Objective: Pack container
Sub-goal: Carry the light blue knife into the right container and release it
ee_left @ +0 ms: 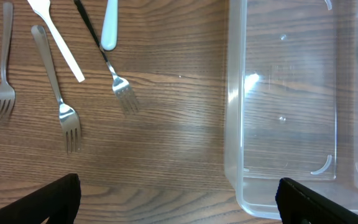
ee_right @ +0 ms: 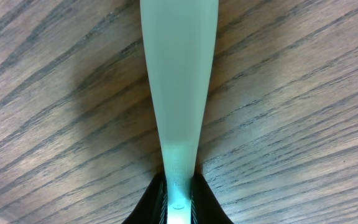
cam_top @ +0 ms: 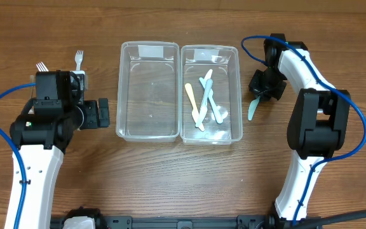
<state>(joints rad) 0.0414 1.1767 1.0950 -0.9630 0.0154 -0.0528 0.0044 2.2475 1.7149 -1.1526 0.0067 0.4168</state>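
Gripping pale green utensil point(ee_right: 179, 81) in right hand point(ee_right: 178, 200), left hand point(ee_left: 179, 202) spread wide near forks point(ee_left: 68, 119)

Forks point(ee_left: 5, 50) cropped at top edge, green utensil point(ee_right: 179, 81) tip cropped

Brown wood-grain tabletop point(cam_top: 170, 184) fills all three views; grain runs side to side overhead, diagonal in right wrist view. Finish matte, darker streaks. Light even and soft, from above, shadows faint and blurry. Black bar point(cam_top: 170, 222) along near edge, bottom of overhead.
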